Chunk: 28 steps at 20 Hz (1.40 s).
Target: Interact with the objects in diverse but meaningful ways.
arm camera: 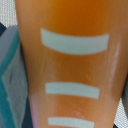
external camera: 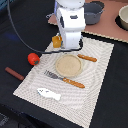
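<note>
1. Arm: a white Franka arm is seen at the top centre of the exterior view, lowered over the far edge of a striped placemat (external camera: pixel 95 70)
2. Gripper (external camera: pixel 58 42): largely hidden behind the arm's white body in the exterior view; the spread of its jaws cannot be told from either picture
3. Bread loaf (arm camera: pixel 70 65): yellow-orange with white slashes; the wrist view is filled by it at very close range, three slashes being visible. In the exterior view a small orange part of it (external camera: pixel 56 41) is seen at the foot of the arm, at the mat's far edge
4. Tomato (external camera: pixel 33 58): red, placed just off the mat's edge on the exterior view's left
5. Sausage (external camera: pixel 14 73): brown, laid on the dark table (external camera: pixel 15 30), near the tomato and apart from the mat
6. Fish (external camera: pixel 49 93): flat, white, laid on the mat's near corner
7. Plate (external camera: pixel 68 65): round, tan, at the mat's centre
8. Fork (external camera: pixel 65 79) and knife (external camera: pixel 87 58): orange-handled, laid at either side of the plate
9. Pot (external camera: pixel 93 12): blue-grey, set on the pale board behind the arm
</note>
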{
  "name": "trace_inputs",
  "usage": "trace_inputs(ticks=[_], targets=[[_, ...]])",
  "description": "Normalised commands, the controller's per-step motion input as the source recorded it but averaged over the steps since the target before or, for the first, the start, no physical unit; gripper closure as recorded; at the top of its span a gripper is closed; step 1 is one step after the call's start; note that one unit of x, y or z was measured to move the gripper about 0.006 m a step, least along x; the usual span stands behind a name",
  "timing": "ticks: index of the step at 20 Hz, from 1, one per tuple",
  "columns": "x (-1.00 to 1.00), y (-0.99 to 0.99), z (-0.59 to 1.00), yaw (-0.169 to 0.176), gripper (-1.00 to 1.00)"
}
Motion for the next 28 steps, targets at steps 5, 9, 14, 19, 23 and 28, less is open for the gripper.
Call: trace_inputs(ticks=[5, 9, 14, 19, 23, 28], targets=[[-0.76, 0.12, -0.09, 0.000, 1.00], [-0.75, 0.13, -0.09, 0.000, 1.00], [-0.75, 0.14, -0.09, 0.000, 1.00], [-0.75, 0.14, -0.09, 0.000, 1.00], [-0.76, 0.14, -0.09, 0.000, 1.00], [-0.81, 0.11, -0.13, 0.000, 1.00]])
